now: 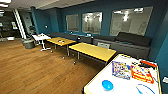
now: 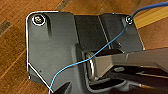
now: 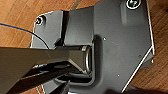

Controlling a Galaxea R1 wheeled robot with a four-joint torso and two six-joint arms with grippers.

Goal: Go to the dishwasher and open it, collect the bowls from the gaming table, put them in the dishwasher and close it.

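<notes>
In the head view the gaming table (image 1: 100, 86) fills the lower right of the frame, its white tabletop edged in yellow. A solid blue bowl (image 1: 107, 85) sits on it near the bottom edge of the frame, a little left of the tabletop's middle. To its right, at the very bottom of the frame, lies a pale bowl with a blue rim (image 1: 145, 88), partly cut off by the frame edge. The two bowls are apart from each other. Above them on the same tabletop lie two colourful board-game boxes, one mostly blue and white (image 1: 121, 69) and one orange-red (image 1: 141, 74), side by side, with a red and dark object (image 1: 148, 64) further up near the far right corner.

In the middle of the frame stand two yellow-topped tables (image 1: 93, 50), and a small white table (image 1: 41, 37) stands at the upper left. A long dark sofa (image 1: 130, 42) runs along the teal wall under three windows. The floor (image 1: 37, 67) is brown wood across the left half.

Both wrist views look down on that wood floor past the robot's dark plate. A thin blue cable (image 2: 82, 61) crosses the left wrist view. I cannot tell the state of either gripper, nor how the bowls lie relative to them.
</notes>
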